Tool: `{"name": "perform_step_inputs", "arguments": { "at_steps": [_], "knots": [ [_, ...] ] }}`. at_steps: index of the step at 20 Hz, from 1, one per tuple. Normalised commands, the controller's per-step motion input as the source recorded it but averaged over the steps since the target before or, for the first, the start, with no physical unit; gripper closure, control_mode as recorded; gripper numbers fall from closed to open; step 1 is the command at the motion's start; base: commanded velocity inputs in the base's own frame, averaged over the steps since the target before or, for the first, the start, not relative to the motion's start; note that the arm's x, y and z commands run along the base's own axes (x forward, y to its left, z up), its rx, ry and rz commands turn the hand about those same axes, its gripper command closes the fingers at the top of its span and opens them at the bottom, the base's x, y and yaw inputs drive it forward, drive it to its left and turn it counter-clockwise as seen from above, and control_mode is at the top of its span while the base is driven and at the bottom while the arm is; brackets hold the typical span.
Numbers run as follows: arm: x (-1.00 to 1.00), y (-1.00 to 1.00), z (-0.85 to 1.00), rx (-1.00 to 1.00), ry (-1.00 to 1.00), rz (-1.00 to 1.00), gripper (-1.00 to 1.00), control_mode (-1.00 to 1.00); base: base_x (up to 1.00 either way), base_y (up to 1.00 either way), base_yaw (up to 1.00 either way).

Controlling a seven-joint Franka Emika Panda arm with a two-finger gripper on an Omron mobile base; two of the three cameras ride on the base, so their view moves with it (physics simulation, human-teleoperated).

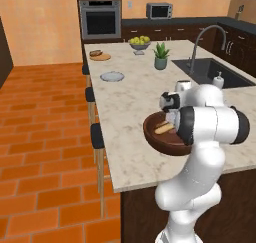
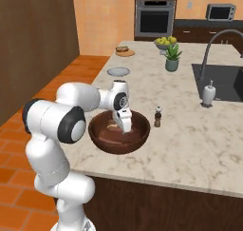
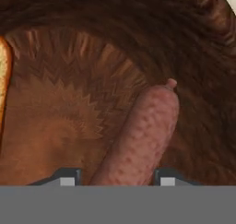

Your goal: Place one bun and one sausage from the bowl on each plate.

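- Claw (image 3: 114, 177) sits low inside the bowl (image 1: 150, 132), one dark fingertip on either side of a sausage (image 3: 143, 135); I cannot tell whether the tips are pressing it or just flanking it.
- I count one sausage in the hand view, lying on the bowl floor, and one bun (image 3: 3, 80) at the left edge of that view, apart from the sausage.
- I count one dark wooden bowl, standing near the front edge of the desk (image 2: 190, 130).
- I count two plates, well beyond the bowl: a pale grey plate (image 1: 112, 76) with nothing on it, and a tan wooden plate (image 1: 100, 57) farther back carrying some brown food.
- One pepper mill (image 2: 158, 117) stands just beside the bowl.
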Motion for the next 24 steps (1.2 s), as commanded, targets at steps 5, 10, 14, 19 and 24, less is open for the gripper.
{"name": "perform_step_inputs", "arguments": {
  "at_steps": [5,10,14,19,24],
  "knots": [
    [-0.46,0.15,0.99,-0.06,-0.06,0.28,1.00,-1.00,0.00,0.00,0.00],
    [-0.87,0.14,0.72,0.20,-0.15,0.48,1.00,-1.00,0.00,0.00,0.00],
    [-0.99,0.20,0.65,0.02,-0.10,0.60,1.00,-1.00,0.00,0.00,0.00],
    [-1.00,0.70,0.22,-0.18,-0.01,0.59,1.00,-1.00,0.00,0.00,0.00],
    [-0.98,0.39,-0.10,-0.04,-0.06,0.44,1.00,-1.00,0.00,0.00,0.00]
  ]
}}
